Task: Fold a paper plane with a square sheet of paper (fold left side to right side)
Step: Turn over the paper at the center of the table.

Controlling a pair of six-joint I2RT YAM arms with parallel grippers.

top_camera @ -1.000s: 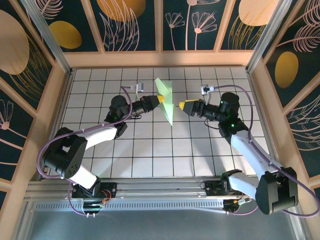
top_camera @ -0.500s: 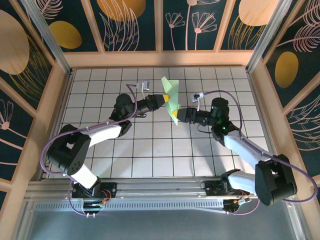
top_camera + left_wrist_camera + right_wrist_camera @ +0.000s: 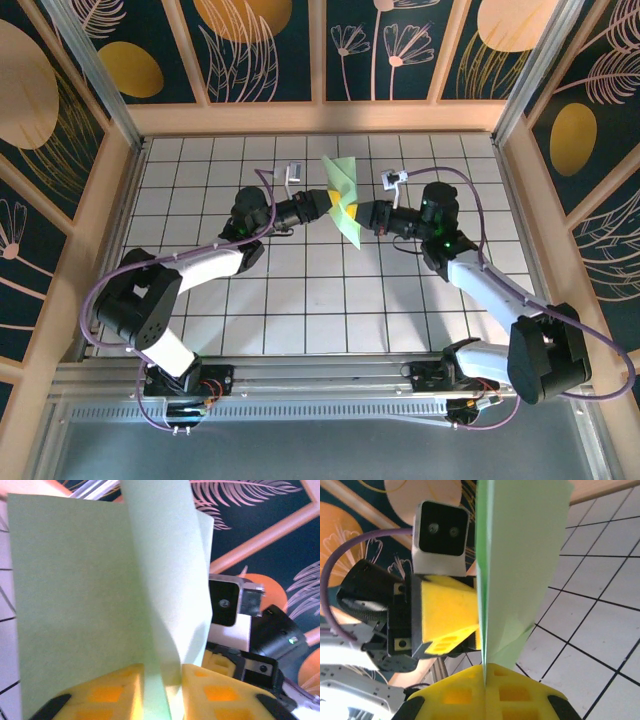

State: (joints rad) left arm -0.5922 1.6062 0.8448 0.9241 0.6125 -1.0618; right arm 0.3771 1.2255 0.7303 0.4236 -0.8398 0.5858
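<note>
Paper plane (image 3: 342, 178) between left hand (image 3: 330, 207), right hand (image 3: 357, 213)

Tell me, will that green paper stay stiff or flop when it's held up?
Probably very light: the right gripper holds the paper up by one small pinch. Its folds likely stiffen it, since it stands upright. One layer bows in the left wrist view, so unfolded parts would probably flop.

Pale green sheet of paper (image 3: 342, 178): thin, matt, smooth between crisp creases. Pads of left tool (image 3: 333, 205) and right tool (image 3: 357, 214): matt yellow moulded plastic on black plastic bodies. White-tiled bench (image 3: 300, 300): smooth, faint sheen; pale wood frame (image 3: 320, 118), ribbed metal rail (image 3: 300, 385).
</note>
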